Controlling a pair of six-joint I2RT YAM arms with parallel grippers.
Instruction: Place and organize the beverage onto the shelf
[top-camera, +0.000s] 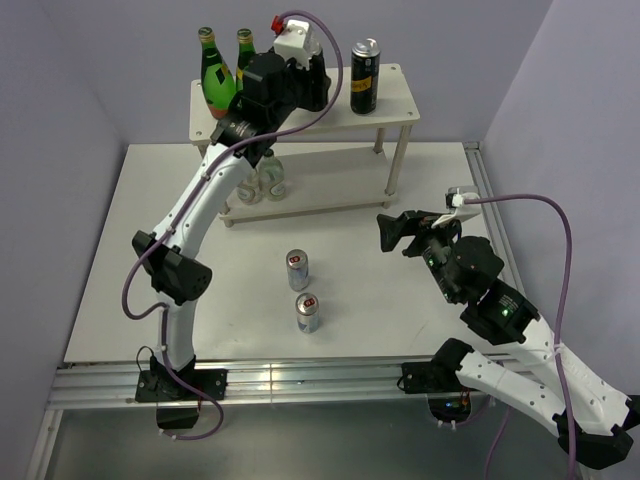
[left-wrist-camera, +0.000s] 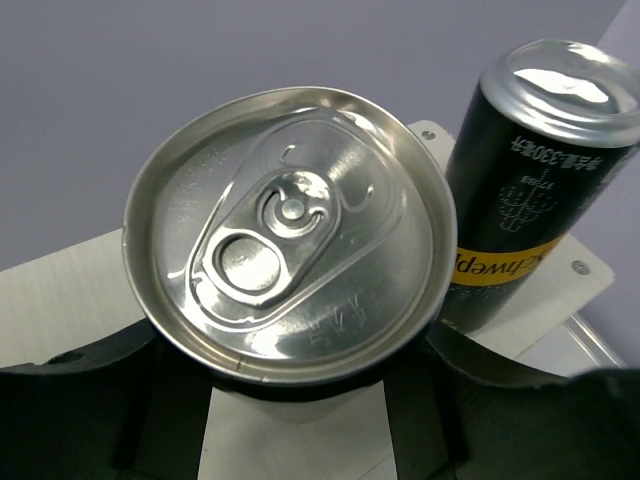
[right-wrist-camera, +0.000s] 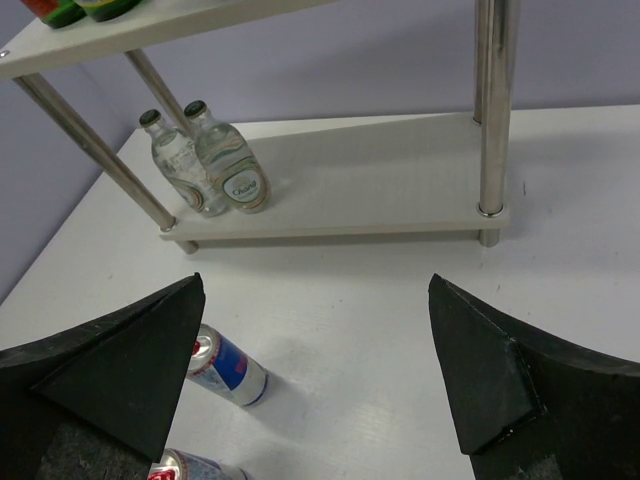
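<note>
- Two green glass bottles (top-camera: 216, 78) stand at the left end of the shelf's (top-camera: 397, 97) top board; a wide swing of the arm could tip them
- Two clear bottles (top-camera: 262, 180) sit on the lower board, at the left corner
- The left gripper (top-camera: 303, 82) is clamped on the held black can (left-wrist-camera: 290, 230) over the top board; I cannot tell whether its base is down, so an early release might topple it
- The far silver can (top-camera: 297, 270) and near silver can (top-camera: 308, 313) stand upright on the table
- The second black can (top-camera: 365, 78) stands just beside the held one; a nudge could push it off the right end
- The right gripper (top-camera: 400, 232) hangs empty above the table, jaws wide apart
</note>
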